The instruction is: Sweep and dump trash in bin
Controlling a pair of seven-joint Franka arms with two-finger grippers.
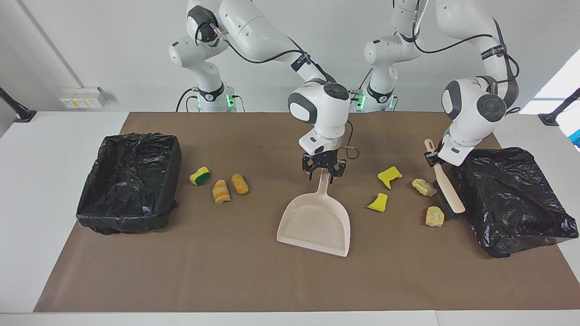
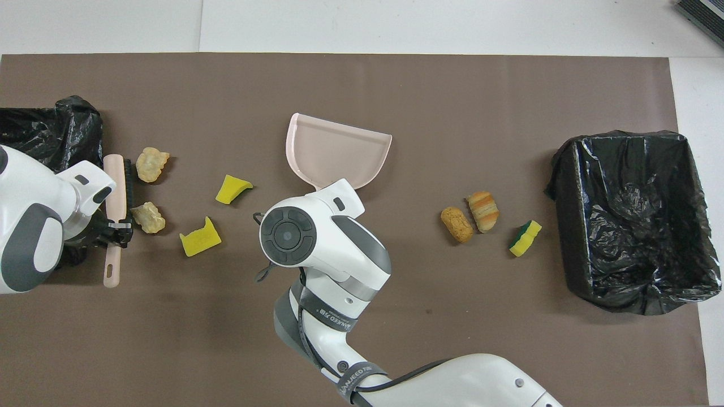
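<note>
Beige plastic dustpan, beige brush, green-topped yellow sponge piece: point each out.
Beige plastic dustpan [image 1: 317, 224]: facing view, pan floor.
Beige brush [image 1: 446, 188]: facing view, back of head.
Green-topped yellow sponge piece [image 1: 200, 175]: facing view, top face.
</note>
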